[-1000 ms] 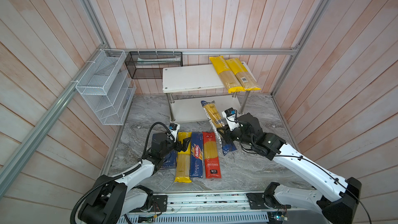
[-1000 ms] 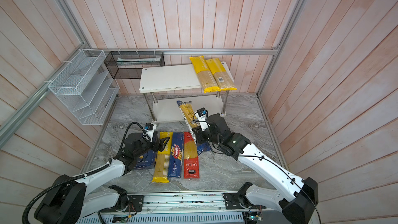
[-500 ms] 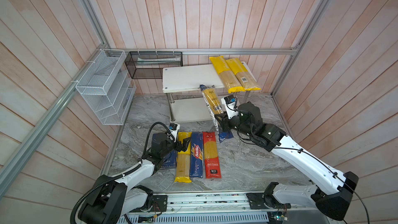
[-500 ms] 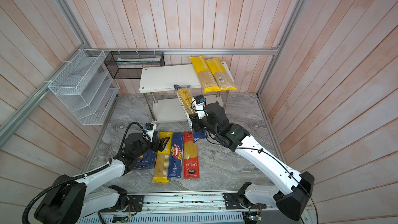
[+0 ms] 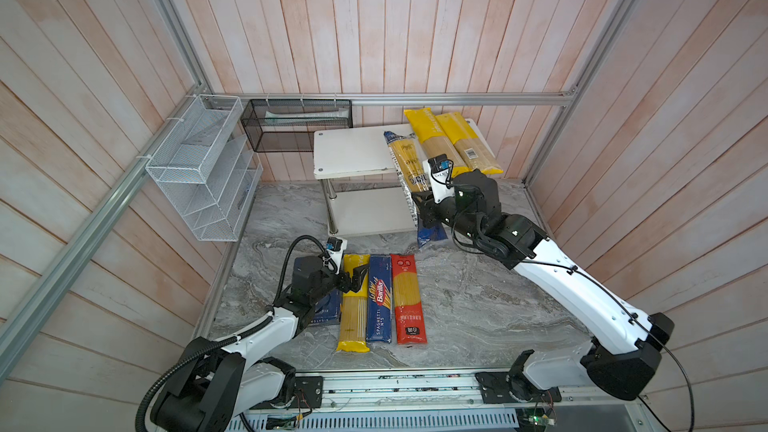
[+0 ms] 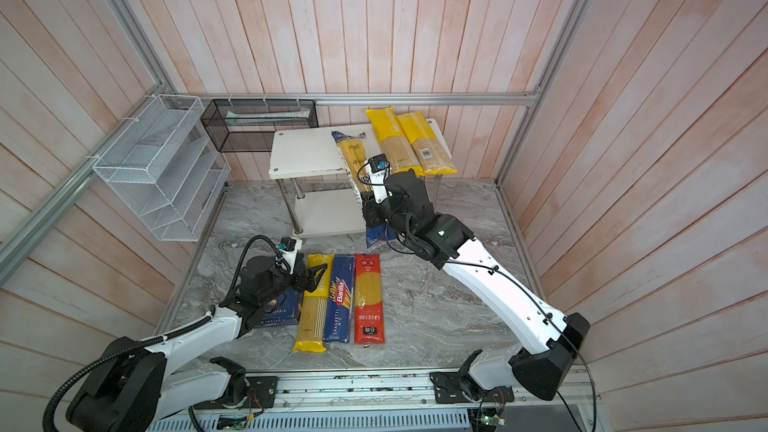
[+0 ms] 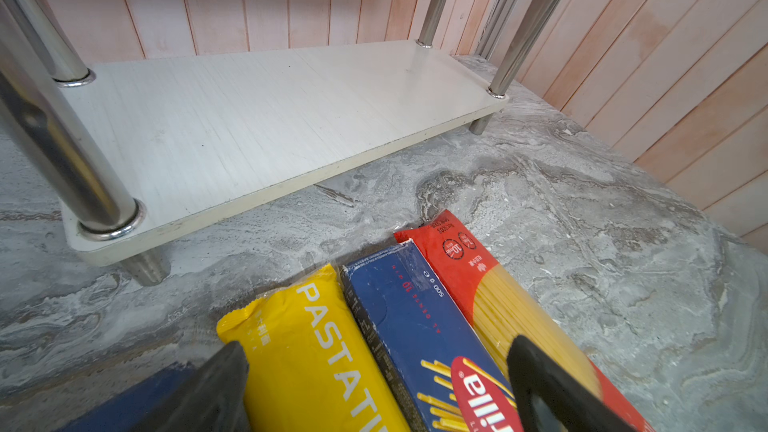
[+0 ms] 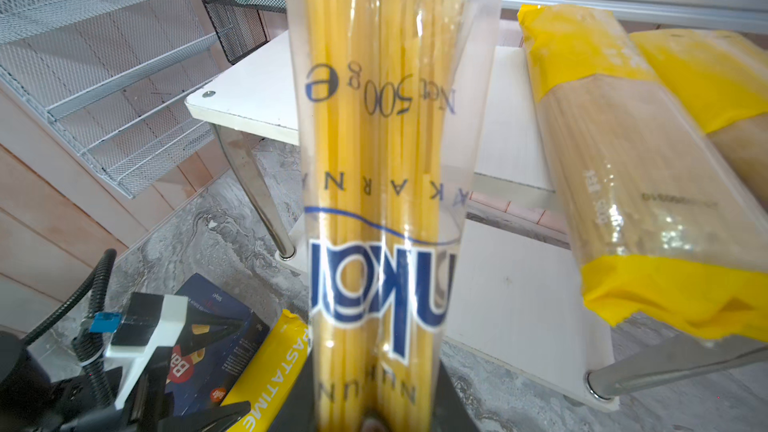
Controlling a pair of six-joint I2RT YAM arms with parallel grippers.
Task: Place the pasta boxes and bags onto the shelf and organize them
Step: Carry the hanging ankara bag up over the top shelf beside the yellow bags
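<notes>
- On the top board of the low white two-tier shelf with chrome posts, at its right end: two clear yellow-ended spaghetti bags, lying side by side and already placed.
- Above the shelf's front edge: right tool, clenched on a clear beige-and-navy spaghetti bag. The bag is tilted, its upper end over the top board beside the placed pair; contact with the board cannot be told.
- Before the shelf, on the grey marbled table, four packs lie in a row: a wide dark blue cardboard box partly under the left arm, a third yellow-ended bag, a narrow dark blue cardboard box, and a red-ended clear bag.
- Over the row's shelf-side ends: left tool, jaws apart, grasping nothing.
- Lower board: bare.
- Progress, as judged: two of seven placed, one in delivery, four left.
</notes>
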